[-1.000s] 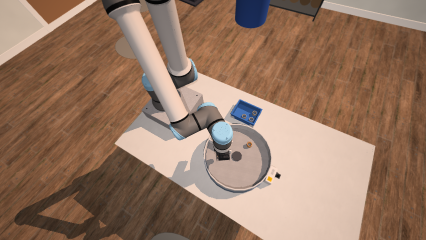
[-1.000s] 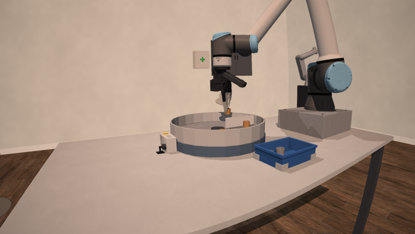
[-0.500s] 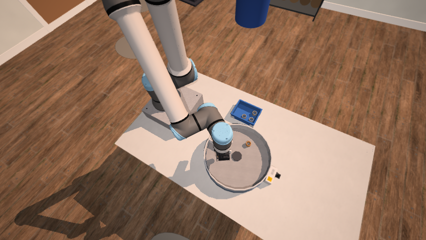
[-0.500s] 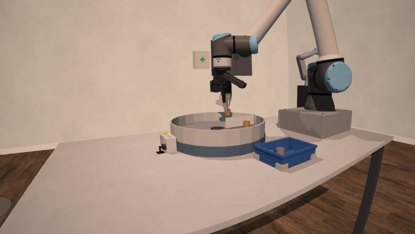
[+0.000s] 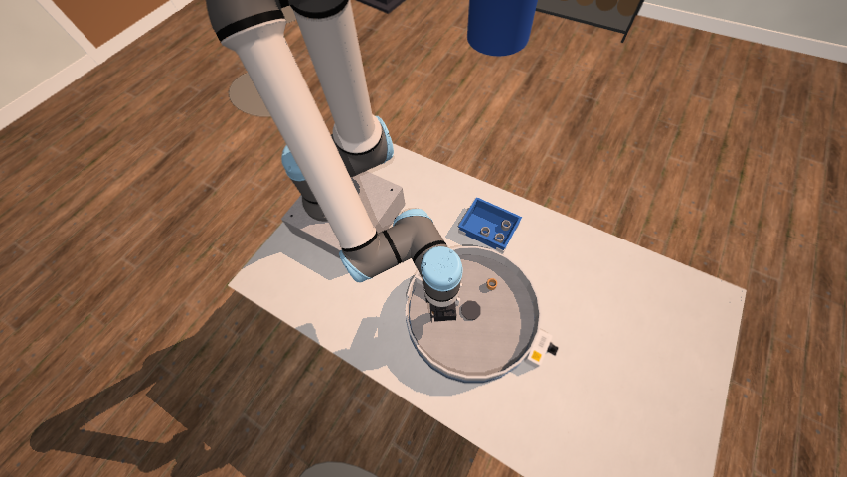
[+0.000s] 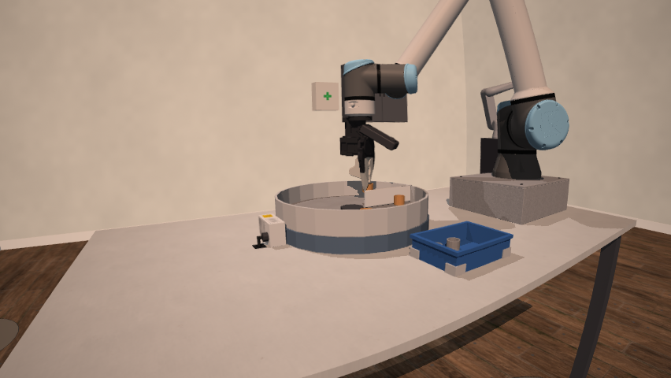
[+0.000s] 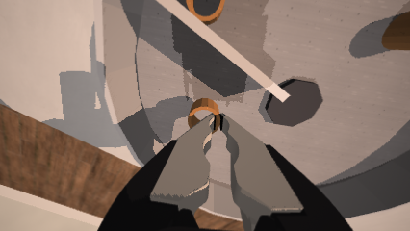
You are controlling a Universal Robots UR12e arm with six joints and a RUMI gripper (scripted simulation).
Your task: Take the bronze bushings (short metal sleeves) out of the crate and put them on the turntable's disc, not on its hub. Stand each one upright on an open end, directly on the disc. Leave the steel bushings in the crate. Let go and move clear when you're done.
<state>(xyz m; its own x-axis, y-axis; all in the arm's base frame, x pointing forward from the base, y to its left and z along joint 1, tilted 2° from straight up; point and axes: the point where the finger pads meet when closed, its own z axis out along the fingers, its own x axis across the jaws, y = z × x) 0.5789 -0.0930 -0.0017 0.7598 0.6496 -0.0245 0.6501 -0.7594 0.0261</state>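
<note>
My gripper (image 6: 366, 188) (image 7: 217, 115) is shut on the wall of a bronze bushing (image 6: 371, 187) (image 7: 204, 103), whose open end faces up, low over the turntable's disc (image 5: 485, 343) (image 7: 318, 38). The hub (image 5: 470, 310) (image 6: 351, 206) (image 7: 294, 103) is beside it. Whether the held bushing's lower end touches the disc is hidden. A second bronze bushing (image 6: 398, 200) stands upright across the thin divider. A third (image 5: 491, 287) (image 7: 399, 36) stands upright on the disc. Steel bushings (image 5: 481, 231) (image 6: 453, 244) are in the blue crate (image 5: 476, 220) (image 6: 483, 255); no bronze one shows there.
A thin upright divider (image 6: 384, 195) (image 7: 217, 40) runs from near the hub to the turntable's wall. The raised wall (image 6: 347, 223) rings the disc. A control box (image 5: 539, 348) (image 6: 274, 231) sits outside it. The crate stands close beside the wall.
</note>
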